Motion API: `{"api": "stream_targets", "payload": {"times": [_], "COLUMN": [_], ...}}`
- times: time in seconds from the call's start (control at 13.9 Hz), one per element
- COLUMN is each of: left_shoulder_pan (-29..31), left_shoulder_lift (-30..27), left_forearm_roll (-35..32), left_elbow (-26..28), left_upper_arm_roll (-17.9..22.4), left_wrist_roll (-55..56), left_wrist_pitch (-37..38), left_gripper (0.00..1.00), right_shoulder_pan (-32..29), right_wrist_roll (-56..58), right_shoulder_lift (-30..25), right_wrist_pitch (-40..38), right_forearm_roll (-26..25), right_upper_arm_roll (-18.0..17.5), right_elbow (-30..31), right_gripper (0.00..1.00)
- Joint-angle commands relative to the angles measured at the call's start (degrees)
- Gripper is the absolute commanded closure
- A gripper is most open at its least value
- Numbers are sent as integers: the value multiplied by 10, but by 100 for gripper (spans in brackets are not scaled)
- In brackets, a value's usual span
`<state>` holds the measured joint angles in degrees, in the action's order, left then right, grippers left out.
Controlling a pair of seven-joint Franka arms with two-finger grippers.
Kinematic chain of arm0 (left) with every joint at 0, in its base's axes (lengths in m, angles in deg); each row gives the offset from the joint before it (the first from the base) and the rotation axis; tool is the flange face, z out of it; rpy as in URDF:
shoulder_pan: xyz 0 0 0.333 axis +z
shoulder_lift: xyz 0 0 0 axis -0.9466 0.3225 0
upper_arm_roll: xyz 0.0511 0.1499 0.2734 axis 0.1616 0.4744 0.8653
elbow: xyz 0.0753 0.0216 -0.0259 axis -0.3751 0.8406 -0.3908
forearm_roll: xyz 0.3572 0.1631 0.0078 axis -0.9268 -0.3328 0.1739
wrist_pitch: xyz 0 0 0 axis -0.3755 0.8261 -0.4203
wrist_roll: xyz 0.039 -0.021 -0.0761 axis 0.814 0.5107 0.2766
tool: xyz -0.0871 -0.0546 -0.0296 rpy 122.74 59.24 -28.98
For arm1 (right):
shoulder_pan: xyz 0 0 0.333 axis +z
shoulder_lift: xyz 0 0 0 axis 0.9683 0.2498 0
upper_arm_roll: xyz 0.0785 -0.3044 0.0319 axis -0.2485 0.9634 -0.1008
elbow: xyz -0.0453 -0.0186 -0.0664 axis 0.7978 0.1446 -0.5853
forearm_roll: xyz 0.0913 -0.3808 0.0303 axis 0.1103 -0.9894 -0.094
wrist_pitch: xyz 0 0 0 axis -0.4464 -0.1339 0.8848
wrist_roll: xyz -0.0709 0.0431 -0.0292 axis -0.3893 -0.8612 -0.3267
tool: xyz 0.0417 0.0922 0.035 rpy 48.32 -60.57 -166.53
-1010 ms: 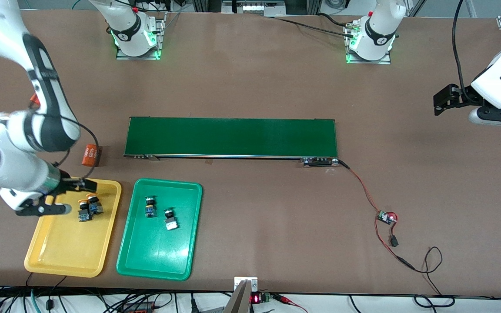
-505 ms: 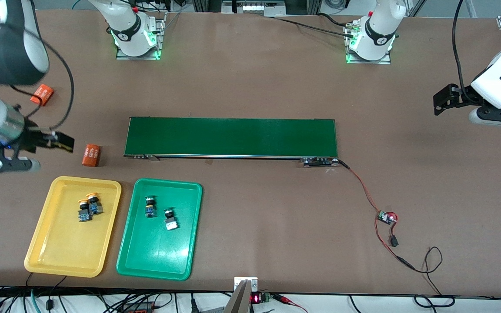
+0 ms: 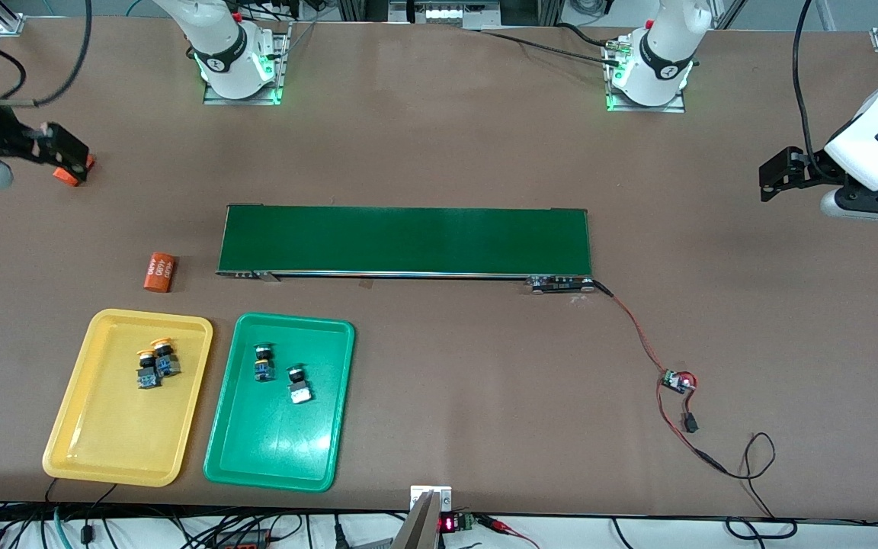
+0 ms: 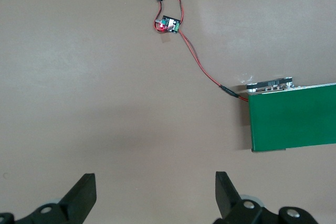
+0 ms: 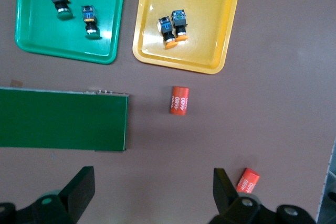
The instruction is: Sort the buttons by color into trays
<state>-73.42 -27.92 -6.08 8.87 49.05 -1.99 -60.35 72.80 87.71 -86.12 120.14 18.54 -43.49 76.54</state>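
Yellow-capped buttons, two of them touching, lie in the upper part of the yellow tray at the lower left of the front view. Just beside it, toward the middle of the frame, the green tray holds the two green-capped buttons, a little apart from each other, also in its upper part. Both trays sit on the brown tabletop, nearer the front camera than the long dark-green conveyor belt at the frame's centre.

One orange cylinder lies between the yellow tray and the belt's end; a second orange cylinder shows at the upper left, partly covered by the right pincer, which hangs over that spot with its jaws wide and nothing in them. At the right edge of the frame the left pincer hovers over bare tabletop, jaws also wide and empty. A red-and-black cable runs from the belt to a small circuit board at the lower right.
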Motion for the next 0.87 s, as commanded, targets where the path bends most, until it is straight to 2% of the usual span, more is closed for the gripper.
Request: {"api": "stream_targets", "payload": {"times": [0.0, 0.29, 0.58, 0.79], "left_shoulder_pan": [-1, -1, -1, -1], "left_shoulder_lift": [0, 0, 0, 0], "left_forearm_roll": [-13, -13, -13, -13], "left_elbow": [-4, -4, -4, -4], "left_upper_arm_roll": [0, 0, 0, 0], "left_wrist_roll": [-5, -5, -5, -5], "left_wrist_pitch": [7, 8, 8, 8], "left_gripper": [0, 0, 0, 0], "right_shoulder_pan": [-1, 3, 2, 23], "right_wrist_roll": [15, 8, -21, -59], "right_shoulder_lift": [-33, -7, 1, 4], "right_wrist_pitch": [-15, -33, -12, -10], "right_forearm_roll": [10, 14, 74, 72], "right_upper_arm_roll": [9, 7, 9, 10], "right_elbow": [40, 34, 33, 30], "right_gripper": [0, 0, 0, 0]}}
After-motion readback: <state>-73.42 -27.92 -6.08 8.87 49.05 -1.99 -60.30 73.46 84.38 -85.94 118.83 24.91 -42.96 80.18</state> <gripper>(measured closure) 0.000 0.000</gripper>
